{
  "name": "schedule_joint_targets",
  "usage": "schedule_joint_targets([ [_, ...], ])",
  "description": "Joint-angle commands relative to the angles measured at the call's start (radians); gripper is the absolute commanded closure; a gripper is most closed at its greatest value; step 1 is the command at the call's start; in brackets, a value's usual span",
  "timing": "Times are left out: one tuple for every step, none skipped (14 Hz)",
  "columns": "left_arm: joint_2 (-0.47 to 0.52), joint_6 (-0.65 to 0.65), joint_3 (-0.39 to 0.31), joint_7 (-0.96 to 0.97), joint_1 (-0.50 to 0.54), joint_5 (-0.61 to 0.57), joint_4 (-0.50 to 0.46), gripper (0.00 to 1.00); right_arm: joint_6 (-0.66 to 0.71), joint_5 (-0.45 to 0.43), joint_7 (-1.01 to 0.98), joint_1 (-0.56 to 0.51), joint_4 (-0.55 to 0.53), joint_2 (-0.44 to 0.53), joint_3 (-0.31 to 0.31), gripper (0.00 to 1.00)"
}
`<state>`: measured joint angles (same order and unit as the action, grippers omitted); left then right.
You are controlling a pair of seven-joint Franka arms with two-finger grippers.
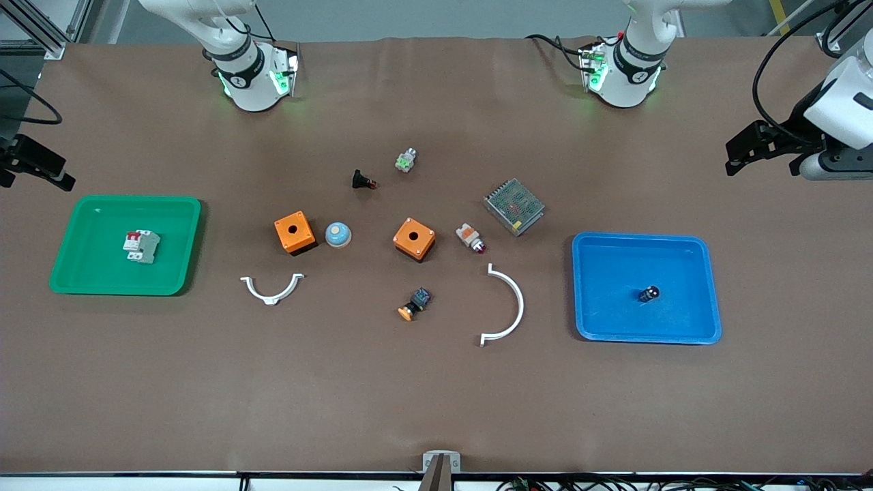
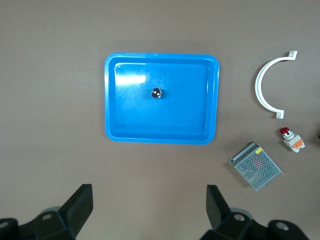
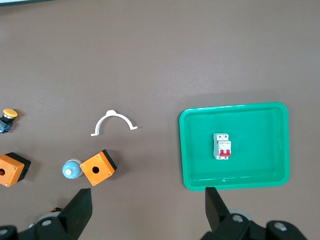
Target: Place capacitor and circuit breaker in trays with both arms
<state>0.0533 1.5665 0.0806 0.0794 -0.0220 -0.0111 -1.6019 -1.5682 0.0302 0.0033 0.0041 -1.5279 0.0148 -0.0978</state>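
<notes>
The capacitor [image 1: 648, 294], a tiny black cylinder with a silvery end, lies in the blue tray [image 1: 614, 273] toward the left arm's end of the table. It also shows in the left wrist view [image 2: 156, 93] in the same tray [image 2: 135, 115]. The circuit breaker [image 1: 141, 245], white-grey with red levers, lies in the green tray [image 1: 95, 232] toward the right arm's end; the right wrist view shows it [image 3: 222, 146] in that tray [image 3: 260, 130]. My left gripper [image 1: 740, 158] [image 2: 149, 205] is open and empty, high over bare table beside the blue tray. My right gripper [image 1: 41, 167] [image 3: 148, 207] is open and empty, high beside the green tray.
Between the trays lie two orange boxes [image 1: 294, 232] [image 1: 414, 239], a blue dome [image 1: 337, 234], two white curved clamps [image 1: 272, 289] [image 1: 508, 307], a mesh-covered unit [image 1: 513, 206], and several small push-buttons [image 1: 415, 304] [image 1: 470, 238] [image 1: 362, 180] [image 1: 406, 160].
</notes>
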Motion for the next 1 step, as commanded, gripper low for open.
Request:
schedule_joint_targets([
  [0.005,-0.008,0.001,-0.009,0.004,0.017,0.013,0.00,0.020,0.007,-0.006,-0.007,0.054,-0.019,0.001,0.00],
])
